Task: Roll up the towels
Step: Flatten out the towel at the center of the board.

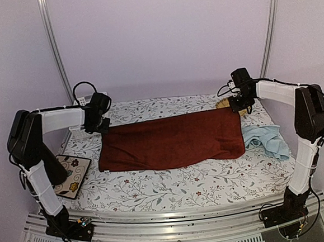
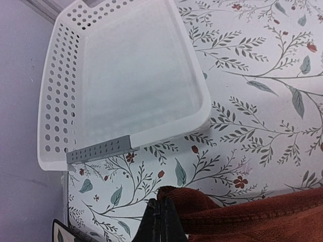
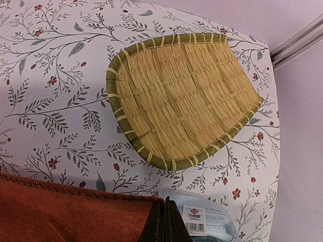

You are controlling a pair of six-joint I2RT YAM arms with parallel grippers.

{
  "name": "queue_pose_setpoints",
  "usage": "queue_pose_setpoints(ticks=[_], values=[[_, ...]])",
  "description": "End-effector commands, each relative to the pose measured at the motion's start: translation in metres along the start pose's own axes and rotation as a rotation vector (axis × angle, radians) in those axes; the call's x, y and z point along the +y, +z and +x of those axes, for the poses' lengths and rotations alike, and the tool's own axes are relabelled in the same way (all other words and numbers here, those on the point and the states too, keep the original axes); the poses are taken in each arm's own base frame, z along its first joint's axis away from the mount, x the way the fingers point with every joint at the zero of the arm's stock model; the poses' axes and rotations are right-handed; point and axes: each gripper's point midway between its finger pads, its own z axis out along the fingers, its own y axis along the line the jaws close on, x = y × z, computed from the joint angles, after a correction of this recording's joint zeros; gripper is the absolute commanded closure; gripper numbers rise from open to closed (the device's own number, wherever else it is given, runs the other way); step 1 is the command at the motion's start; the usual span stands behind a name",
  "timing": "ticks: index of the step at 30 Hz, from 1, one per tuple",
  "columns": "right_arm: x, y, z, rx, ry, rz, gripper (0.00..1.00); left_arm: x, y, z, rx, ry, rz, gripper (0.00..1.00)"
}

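**Both far corners of the rust-red towel pinched**

The left end effector [image 2: 160, 214] is seen with its fingers pressed fully together, and the far left corner of the rust-red towel [image 1: 172, 140] is pinched between them. The right end effector [image 3: 165, 217] is likewise closed tight, and the towel's far right corner is gripped in it. The towel is spread lengthwise across the middle of the table [image 1: 173, 187], between the two arms, with its near edge lying flat on the floral cloth. The light blue towel [image 1: 267, 138] is left crumpled just beside the red one's right end, touched by neither arm. A white perforated basket [image 2: 126, 75] is seen beyond the left corner, and a woven bamboo tray [image 3: 181, 96] beyond the right. A patterned square tile [image 1: 71, 174] lies at the table's near left.
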Motion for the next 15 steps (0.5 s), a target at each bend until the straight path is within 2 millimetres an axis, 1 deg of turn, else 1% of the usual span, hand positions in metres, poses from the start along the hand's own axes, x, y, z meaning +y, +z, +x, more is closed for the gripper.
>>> queue_pose_setpoints(ticks=[1, 3, 9, 11, 12, 15], values=[[-0.021, 0.013, -0.025, -0.054, 0.048, 0.025, 0.98, 0.015, 0.014, -0.027, -0.072, -0.026, -0.05, 1.0], [-0.022, 0.021, -0.028, -0.049, 0.053, 0.026, 0.98, 0.015, 0.018, -0.033, -0.089, -0.024, -0.059, 1.0], [-0.022, 0.032, -0.038, -0.049, 0.053, 0.034, 0.98, 0.009, 0.026, -0.054, -0.131, -0.03, -0.049, 1.0], [-0.023, 0.035, -0.04, -0.053, 0.056, 0.039, 0.98, 0.001, 0.038, -0.053, -0.12, -0.009, -0.054, 1.0], [-0.023, 0.037, -0.04, -0.054, 0.058, 0.037, 0.98, 0.002, 0.04, -0.058, -0.126, -0.01, -0.062, 1.0], [-0.022, 0.042, -0.043, -0.054, 0.062, 0.03, 0.98, 0.001, 0.045, -0.063, -0.135, -0.008, -0.064, 1.0]])
